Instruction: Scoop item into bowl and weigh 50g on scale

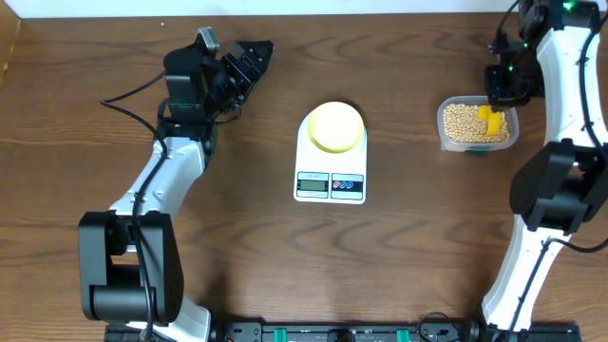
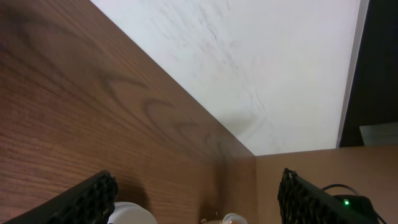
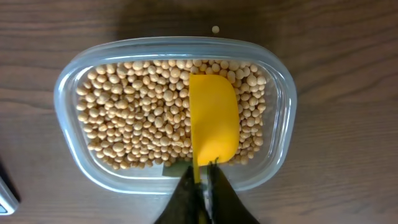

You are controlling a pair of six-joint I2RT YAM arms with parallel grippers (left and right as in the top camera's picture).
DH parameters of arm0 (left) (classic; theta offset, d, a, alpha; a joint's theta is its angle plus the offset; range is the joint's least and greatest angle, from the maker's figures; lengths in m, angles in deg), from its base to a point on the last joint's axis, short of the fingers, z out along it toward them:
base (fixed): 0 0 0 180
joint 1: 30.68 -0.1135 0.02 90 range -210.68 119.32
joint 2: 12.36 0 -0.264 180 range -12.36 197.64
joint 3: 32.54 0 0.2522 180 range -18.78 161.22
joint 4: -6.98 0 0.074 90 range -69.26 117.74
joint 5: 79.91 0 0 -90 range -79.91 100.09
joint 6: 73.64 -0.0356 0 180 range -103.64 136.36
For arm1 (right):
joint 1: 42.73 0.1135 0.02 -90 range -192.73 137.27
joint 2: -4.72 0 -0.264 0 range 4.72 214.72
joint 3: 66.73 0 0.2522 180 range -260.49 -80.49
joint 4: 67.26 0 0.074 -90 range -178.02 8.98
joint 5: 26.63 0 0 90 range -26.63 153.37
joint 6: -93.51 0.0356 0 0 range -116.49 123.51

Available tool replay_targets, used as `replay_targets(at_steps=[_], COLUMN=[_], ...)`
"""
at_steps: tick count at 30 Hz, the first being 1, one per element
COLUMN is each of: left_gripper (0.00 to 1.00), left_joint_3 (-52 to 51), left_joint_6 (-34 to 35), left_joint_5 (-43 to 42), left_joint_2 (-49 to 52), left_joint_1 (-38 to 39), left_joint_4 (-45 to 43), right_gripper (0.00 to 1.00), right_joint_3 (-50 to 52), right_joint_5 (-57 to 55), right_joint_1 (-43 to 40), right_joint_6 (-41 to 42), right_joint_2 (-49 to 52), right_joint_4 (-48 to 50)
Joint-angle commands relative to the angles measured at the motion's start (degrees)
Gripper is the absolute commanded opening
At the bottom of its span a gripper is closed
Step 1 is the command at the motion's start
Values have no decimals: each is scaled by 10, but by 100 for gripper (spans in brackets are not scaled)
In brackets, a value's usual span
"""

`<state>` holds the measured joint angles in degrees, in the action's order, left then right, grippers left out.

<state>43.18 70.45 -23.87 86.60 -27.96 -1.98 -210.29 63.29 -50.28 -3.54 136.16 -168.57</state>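
Right tool pinches one yellow scoop in one tub of beans (one stray bean); left tool spread.

Left of frame, overhead: left arm has white tapered links, black rounded joints, bulky black base at lower left. Thin black cable loops off upper joint. left gripper black, angular; fingertips ribbed, black, at bottom corners of left wrist view. Right edge: right arm has same white shells, black joints, green lights near top. right gripper black, narrow tapered fingers.
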Motion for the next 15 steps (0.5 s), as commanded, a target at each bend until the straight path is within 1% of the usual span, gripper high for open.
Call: replay_targets(at_steps=[1, 2, 3, 5, 8, 11, 15], left_gripper=[84, 84, 84, 85, 85, 85, 85], left_joint_3=[9, 9, 9, 9, 9, 9, 9], left_joint_6=[-14, -21, -26, -29, -29, -29, -29], left_joint_5=[1, 1, 1, 1, 1, 1, 1], left_joint_2=[-5, -5, -5, -5, -5, -5, -5], left_joint_1=[0, 0, 0, 0, 0, 0, 0], left_joint_4=[0, 0, 1, 6, 17, 25, 25], right_gripper=[32, 41, 44, 47, 47, 41, 24], right_joint_3=[-5, -5, -5, -5, -5, -5, -5], right_joint_5=[-9, -9, -9, -9, -9, -9, -8], right_joint_1=[-3, -3, -3, -3, -2, -2, -2], right_joint_6=[-9, -9, -9, -8, -7, -7, -3], right_joint_2=[11, 11, 11, 11, 11, 11, 12], right_joint_4=[4, 9, 14, 20, 27, 27, 26])
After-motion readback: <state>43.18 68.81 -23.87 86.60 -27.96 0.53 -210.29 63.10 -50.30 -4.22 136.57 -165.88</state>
